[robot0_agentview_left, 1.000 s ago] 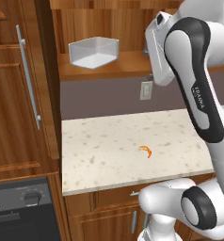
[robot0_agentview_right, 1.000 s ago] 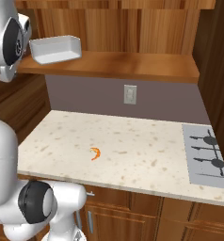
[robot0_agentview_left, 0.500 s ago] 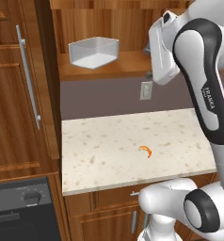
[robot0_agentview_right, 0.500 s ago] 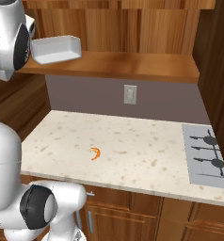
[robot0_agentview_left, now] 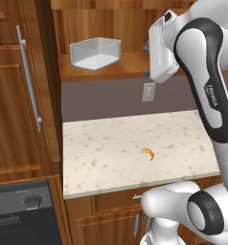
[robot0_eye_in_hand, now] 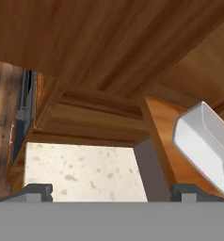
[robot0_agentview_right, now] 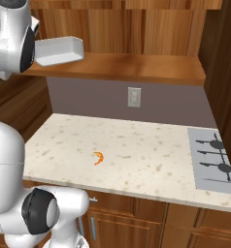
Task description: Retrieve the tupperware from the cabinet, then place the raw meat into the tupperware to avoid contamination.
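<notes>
Left base view: "FRANKA" lettering on white arm (robot0_agentview_left: 212,91)

Arm raised high, elbow bent, forearm upright, wrist turned leftward. Gripper (robot0_eye_in_hand: 111,192) rolled sideways; jaws spread wide, nothing between the fingertips (robot0_eye_in_hand: 35,190).

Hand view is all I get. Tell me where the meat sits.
Observer: The raw meat lies on the speckled counter, alone near its middle.
Operator: Give me the tupperware's spot.
Observer: The tupperware rests on the cabinet shelf, toward its left end.
Operator: Report what's right of the counter.
Observer: A stovetop with burners adjoins the counter's right end.
</notes>
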